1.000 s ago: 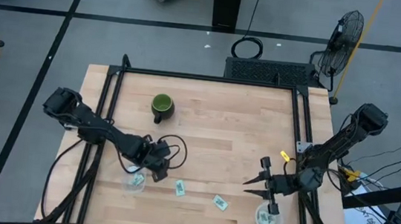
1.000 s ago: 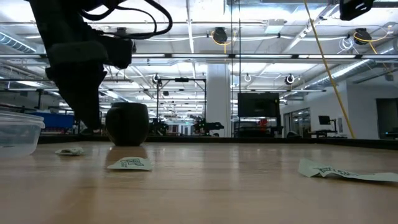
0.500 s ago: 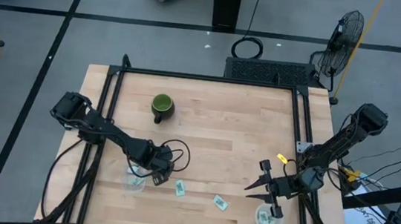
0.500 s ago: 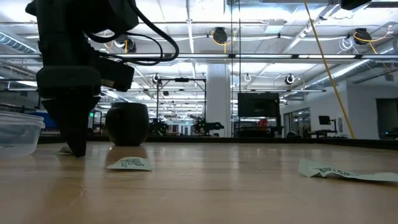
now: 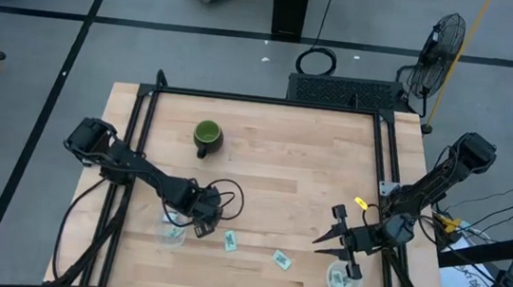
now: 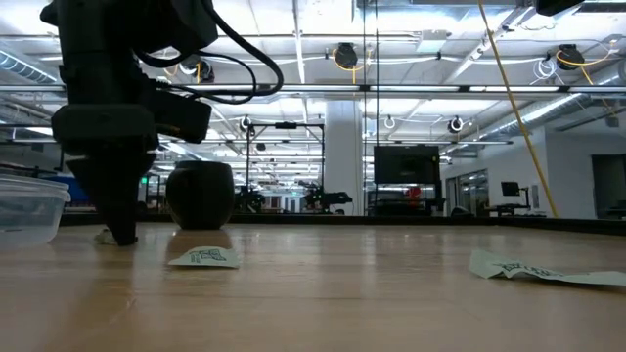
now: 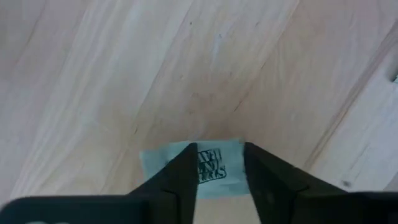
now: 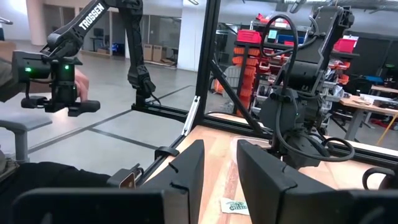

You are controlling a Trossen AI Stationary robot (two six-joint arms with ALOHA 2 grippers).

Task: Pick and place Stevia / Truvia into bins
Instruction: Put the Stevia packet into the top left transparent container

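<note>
My left gripper [image 5: 204, 218] [image 6: 121, 238] points down with its tips at the table, just right of the left clear bin [image 5: 173, 233] [image 6: 29, 210]. Its fingers stand narrowly apart over a pale green packet [image 7: 214, 165] [image 6: 104, 236] lying flat on the wood. Two more packets [image 5: 230, 242] [image 5: 281, 259] lie flat between the bins. My right gripper [image 5: 326, 244] [image 8: 219, 180] hovers open, left of the right bin [image 5: 344, 281], which holds packets. My left gripper comes at the packet from above, pointing down. The packet's printed middle [image 7: 211, 168] shows in the gap, and one finger [image 7: 180, 180] covers part of it. The packet lies flat on the table. Whether the fingertips touch it, I cannot tell.
A dark green mug [image 5: 207, 136] [image 6: 201, 194] stands toward the table's far left. A black frame [image 5: 270, 101] runs along the table's far and side edges. Bare wood lies in the middle. Beyond the table, a person's hand [image 8: 76, 81] holds another arm's handle.
My left gripper has come down to the table onto the packet beside the left bin, then stayed there for the last half second. The packets and bins have not moved.
</note>
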